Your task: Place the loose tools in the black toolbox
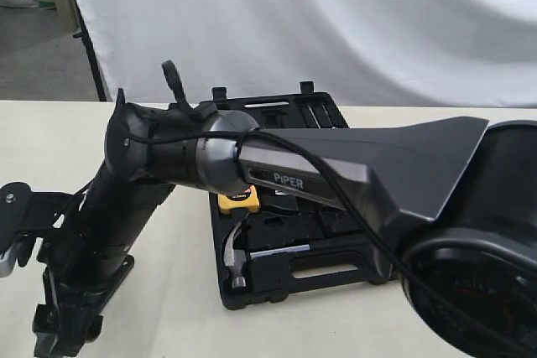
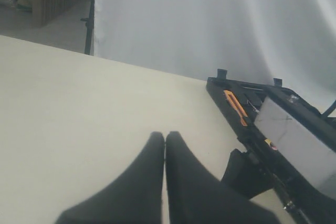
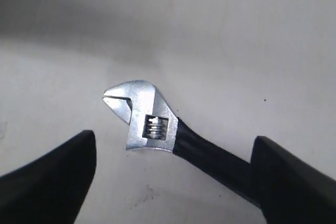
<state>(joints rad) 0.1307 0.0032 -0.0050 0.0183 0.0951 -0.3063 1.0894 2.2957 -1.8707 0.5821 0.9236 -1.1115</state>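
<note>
The silver adjustable wrench [image 3: 143,117] with a black handle lies flat on the pale table. My right gripper [image 3: 173,139] hangs over it, open, one finger on each side; the handle runs under one finger [image 3: 291,182] and neither pad grips it. In the exterior view the right arm reaches across to the left and bends down towards the table, with its gripper [image 1: 60,329] low at the left; the wrench is hidden there. The black toolbox [image 1: 277,284] lies open behind the arm, and a steel claw hammer [image 1: 234,255] rests in it. My left gripper [image 2: 165,136] is shut and empty above bare table.
A yellow tape measure [image 1: 239,200] sits in the toolbox under the right arm. An orange utility knife [image 2: 234,106] and a white sheet [image 2: 294,135] lie in the case's far half [image 2: 220,88]. A white backdrop hangs behind the table. The right arm's base fills the exterior view's lower right.
</note>
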